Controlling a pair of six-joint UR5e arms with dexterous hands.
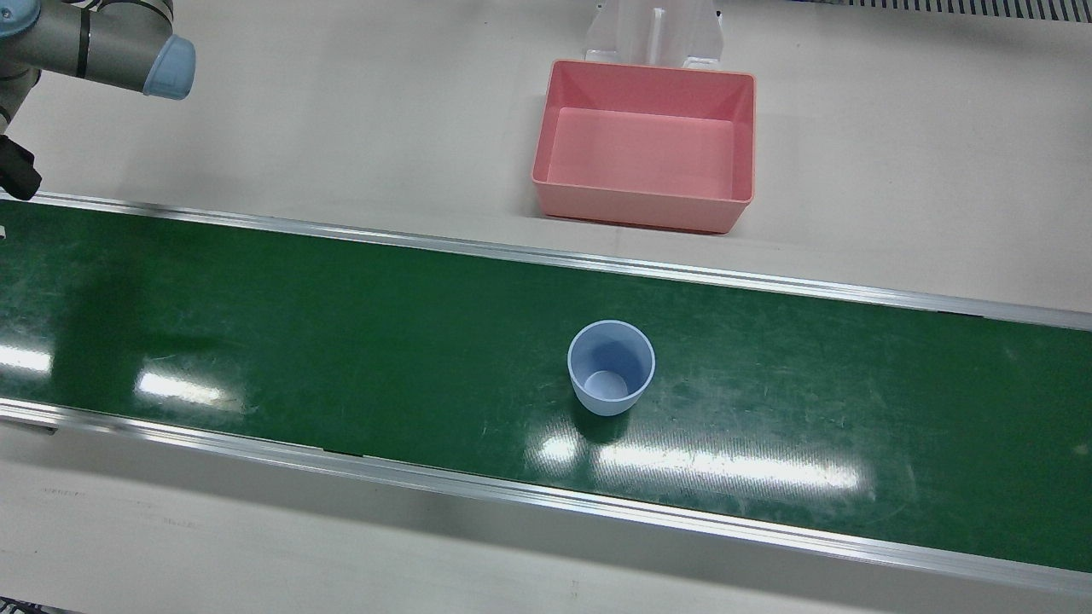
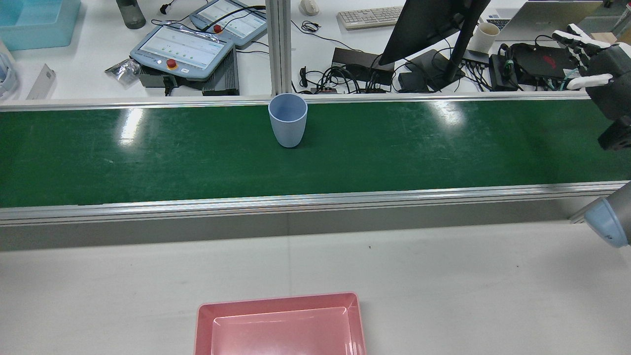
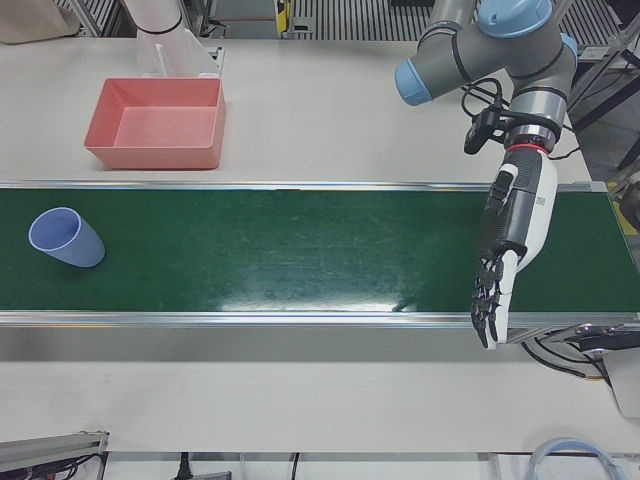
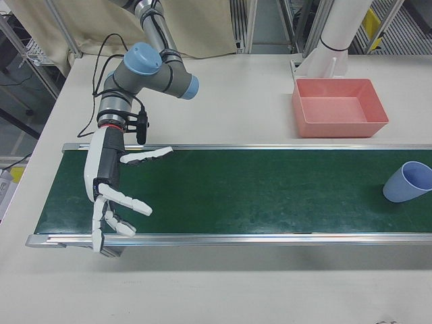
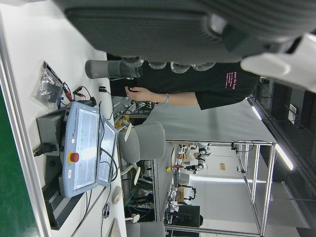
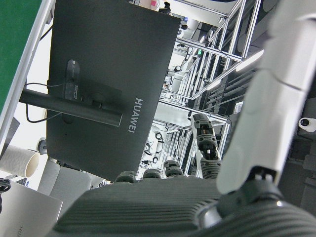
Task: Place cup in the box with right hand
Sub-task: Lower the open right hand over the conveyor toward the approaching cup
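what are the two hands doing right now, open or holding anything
Left hand: open, fingers stretched out, holding nothing.
Right hand: open, fingers spread apart, holding nothing; the light blue plastic cup stands far off on the green conveyor belt.

Right hand (image 4: pixel 111 196) fingers (image 4: pixel 145 157) spread; left hand (image 3: pixel 505 250) extended.

One blue cup (image 1: pixel 611 367), one pink box (image 1: pixel 646 145), one green conveyor belt (image 1: pixel 341 341), two robot hands, left hand (image 3: pixel 508 240), right hand (image 4: pixel 111 189)
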